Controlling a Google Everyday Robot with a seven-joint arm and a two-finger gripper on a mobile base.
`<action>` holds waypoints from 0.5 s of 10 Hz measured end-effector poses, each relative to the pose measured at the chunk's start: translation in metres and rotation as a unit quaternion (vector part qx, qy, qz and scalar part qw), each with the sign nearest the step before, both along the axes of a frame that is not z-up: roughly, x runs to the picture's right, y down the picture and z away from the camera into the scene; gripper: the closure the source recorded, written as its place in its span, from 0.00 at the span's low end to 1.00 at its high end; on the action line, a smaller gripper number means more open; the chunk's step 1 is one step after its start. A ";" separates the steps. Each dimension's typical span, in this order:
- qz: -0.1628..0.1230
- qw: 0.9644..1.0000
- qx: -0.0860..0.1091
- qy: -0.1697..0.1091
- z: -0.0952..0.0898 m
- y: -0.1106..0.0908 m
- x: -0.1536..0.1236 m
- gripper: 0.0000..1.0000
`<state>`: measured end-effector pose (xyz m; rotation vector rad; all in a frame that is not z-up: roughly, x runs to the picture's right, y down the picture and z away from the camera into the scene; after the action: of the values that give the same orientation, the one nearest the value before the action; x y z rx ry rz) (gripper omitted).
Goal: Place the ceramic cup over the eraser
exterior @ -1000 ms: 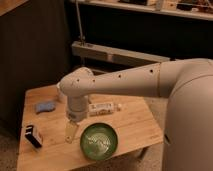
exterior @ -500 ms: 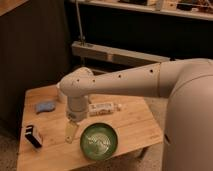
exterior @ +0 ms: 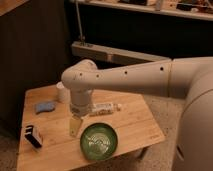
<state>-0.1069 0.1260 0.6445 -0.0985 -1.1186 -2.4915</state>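
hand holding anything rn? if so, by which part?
Nothing visibly held. The hand hangs above the table between the eraser and the green bowl; the ceramic cup stands apart, behind the arm.

The robot's arm (exterior: 125,80) is a smooth, cream-white tube that thickens toward the right. A row of small dark dots, seemingly screw holes, runs along its upper side. At the right a thin dark seam rings the tube where it meets a much broader, rounded white shoulder housing (exterior: 197,95), which fills the right edge of the view. At the left the tube ends in a bulbous, dome-like elbow joint (exterior: 80,80), also white with a few dark dots. Below it sits a short cylindrical wrist (exterior: 80,106) with a greyish band around its lower edge. The gripper (exterior: 75,125) is pale yellowish-tan and narrow, and hangs under the wrist, over the middle of the wooden worktop (exterior: 132,125).
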 end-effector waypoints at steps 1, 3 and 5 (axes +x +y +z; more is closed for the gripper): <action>-0.002 1.000 0.005 0.009 0.010 -0.015 0.001 0.20; -0.007 0.999 0.022 0.035 0.047 -0.055 -0.002 0.20; -0.009 0.998 0.039 0.047 0.072 -0.080 -0.016 0.20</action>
<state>-0.1225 0.0464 0.7170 -0.2009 -0.9867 -2.5140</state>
